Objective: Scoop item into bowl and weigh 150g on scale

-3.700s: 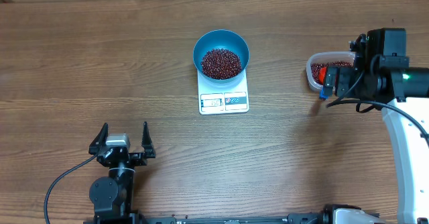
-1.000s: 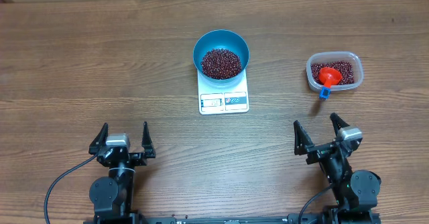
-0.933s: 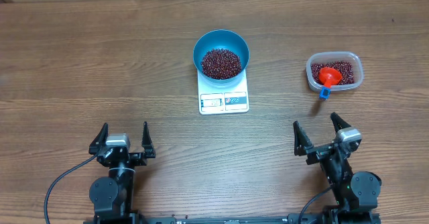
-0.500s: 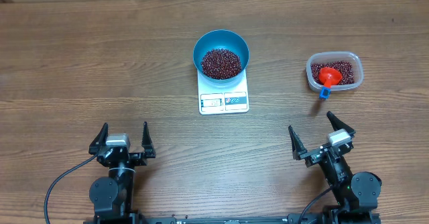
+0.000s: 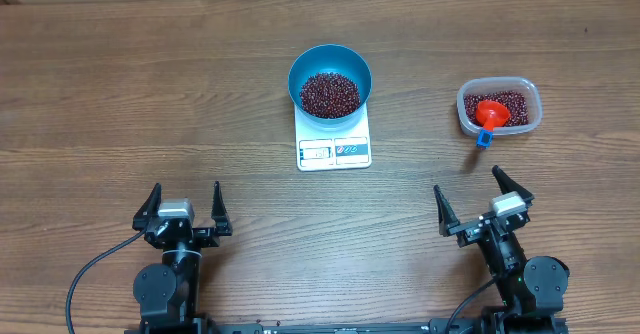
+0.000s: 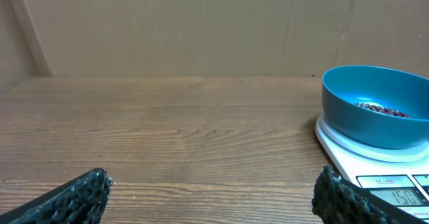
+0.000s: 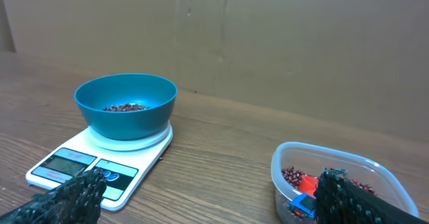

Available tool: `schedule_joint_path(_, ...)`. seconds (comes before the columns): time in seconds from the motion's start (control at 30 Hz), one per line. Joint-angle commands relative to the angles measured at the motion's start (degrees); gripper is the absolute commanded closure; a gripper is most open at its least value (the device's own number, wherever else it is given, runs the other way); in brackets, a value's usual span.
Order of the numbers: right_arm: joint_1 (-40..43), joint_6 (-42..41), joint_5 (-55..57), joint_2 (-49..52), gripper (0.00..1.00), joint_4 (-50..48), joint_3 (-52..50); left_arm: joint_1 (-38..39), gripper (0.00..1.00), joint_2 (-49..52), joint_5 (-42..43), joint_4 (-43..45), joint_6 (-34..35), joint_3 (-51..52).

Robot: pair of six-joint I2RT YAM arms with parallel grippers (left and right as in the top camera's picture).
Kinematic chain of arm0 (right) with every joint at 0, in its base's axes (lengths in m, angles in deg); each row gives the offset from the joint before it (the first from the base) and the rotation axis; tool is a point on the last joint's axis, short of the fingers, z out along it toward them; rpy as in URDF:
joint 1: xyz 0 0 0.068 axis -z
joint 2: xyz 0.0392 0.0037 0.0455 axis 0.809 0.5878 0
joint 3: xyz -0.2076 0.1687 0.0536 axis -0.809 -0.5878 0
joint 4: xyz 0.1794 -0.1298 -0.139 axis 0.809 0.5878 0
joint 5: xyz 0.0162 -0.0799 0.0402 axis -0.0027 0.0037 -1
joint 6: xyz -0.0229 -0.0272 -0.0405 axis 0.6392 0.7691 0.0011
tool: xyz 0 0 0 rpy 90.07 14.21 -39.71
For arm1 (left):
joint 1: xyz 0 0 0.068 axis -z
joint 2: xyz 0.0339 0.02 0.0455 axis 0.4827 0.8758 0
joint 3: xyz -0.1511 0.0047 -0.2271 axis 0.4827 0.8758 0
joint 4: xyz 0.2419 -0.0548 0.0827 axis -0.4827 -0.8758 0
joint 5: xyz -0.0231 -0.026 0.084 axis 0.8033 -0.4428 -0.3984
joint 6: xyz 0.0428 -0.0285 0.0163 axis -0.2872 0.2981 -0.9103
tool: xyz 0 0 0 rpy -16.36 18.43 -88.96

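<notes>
Because the beans (image 5: pixel 330 94) are tiny, hard and loose, we judge that no finger can pinch them. They will roll, pour and scatter at the least knock, so they have to be carried in something. Most of what we see lies heaped in the blue bowl (image 5: pixel 297 69), which stands on the white scale (image 5: pixel 334 152) near the middle of the table (image 5: pixel 120 94). The rest sit in the clear tub (image 5: pixel 500 80), well apart to the right.

The tool for them is the red scoop (image 5: pixel 491 112), which rests in the tub with its blue handle end (image 5: pixel 482 139) poking out over the near corner. It looks like light, stiff plastic, and we would take it by that blue end, since the cup is half buried and round.

The bowl looks smooth and rigid, and it is wider than the platform under it. A push at its rim could therefore tip or slide it and upset the reading. From the left wrist view, the display (image 6: pixel 402 197) seems to show the target figure, so we would rather leave the bowl untouched.

The left gripper (image 5: pixel 186 190) and right gripper (image 5: pixel 466 180) both sit at the near edge with their jaws spread wide. Neither is holding anything, and both are well clear of the bowl, scale and tub.
</notes>
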Motion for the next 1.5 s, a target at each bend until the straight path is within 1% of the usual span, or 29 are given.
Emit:
schedule_joint_path(0.0, -0.31, -0.44, 2.32, -0.72, 0.00, 0.00, -0.59, -0.42, 0.00, -0.61, 0.02, -0.15, -0.87, 0.20)
schedule_joint_path(0.1, 0.07, -2.62, 4.24, -0.72, 0.00, 0.13, -0.59, -0.42, 0.00, -0.61, 0.02, -0.17, -0.87, 0.20)
schedule_joint_path(1.47, 0.22, -2.58, 3.98, -0.72, 0.00, -0.20, -0.59, -0.42, 0.01, -0.61, 0.02, -0.15, -0.87, 0.20)
